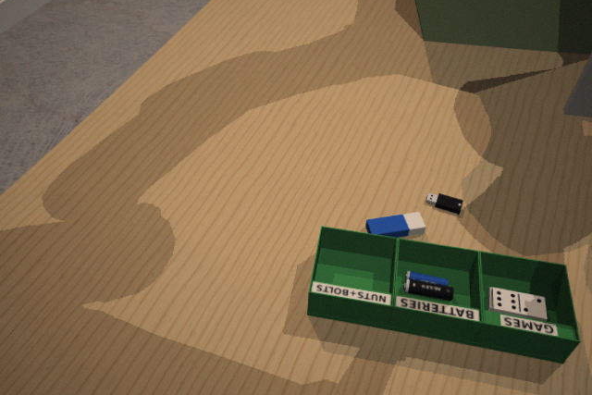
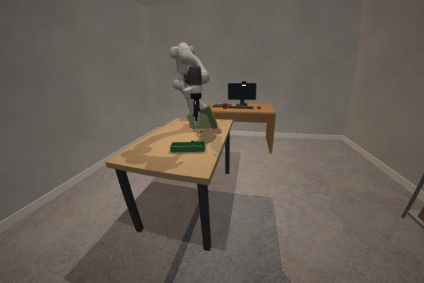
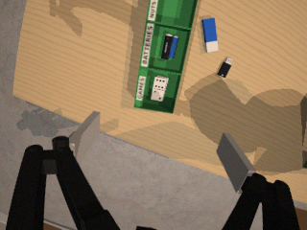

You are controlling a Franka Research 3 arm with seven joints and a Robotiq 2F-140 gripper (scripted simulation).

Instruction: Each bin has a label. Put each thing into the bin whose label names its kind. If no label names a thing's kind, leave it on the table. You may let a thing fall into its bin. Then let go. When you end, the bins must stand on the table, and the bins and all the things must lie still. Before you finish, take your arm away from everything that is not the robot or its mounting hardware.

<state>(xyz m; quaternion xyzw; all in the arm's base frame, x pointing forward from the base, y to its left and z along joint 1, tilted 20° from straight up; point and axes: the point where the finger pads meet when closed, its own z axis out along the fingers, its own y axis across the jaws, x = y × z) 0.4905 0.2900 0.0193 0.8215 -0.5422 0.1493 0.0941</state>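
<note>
A green three-part bin (image 1: pixel 351 316) (image 2: pixel 187 148) stands on the table, labelled NUTS+BOLTS, BATTERIES and GAMES. A black battery (image 1: pixel 431 288) (image 3: pixel 167 46) and a blue battery (image 1: pixel 437 277) (image 3: pixel 174 47) lie side by side in the BATTERIES part. A white domino (image 1: pixel 517 302) (image 3: pixel 159 88) lies in the GAMES part. The NUTS+BOLTS part shows nothing inside. A blue and white eraser (image 1: pixel 394 225) (image 3: pixel 210 34) lies on the table beside the bin. A black USB stick (image 1: pixel 445 203) (image 3: pixel 224 67) lies near it. My gripper (image 2: pixel 196 123) (image 3: pixel 160 132) is open and empty, above the table.
A large green block (image 1: pixel 492 3) (image 2: pixel 203 118) stands at the back of the table (image 1: pixel 267 152) (image 2: pixel 154 156), close to the arm. A desk (image 2: pixel 246 114) with a monitor (image 2: pixel 241 91) stands behind. The table's edge shows below the GAMES end in the wrist view.
</note>
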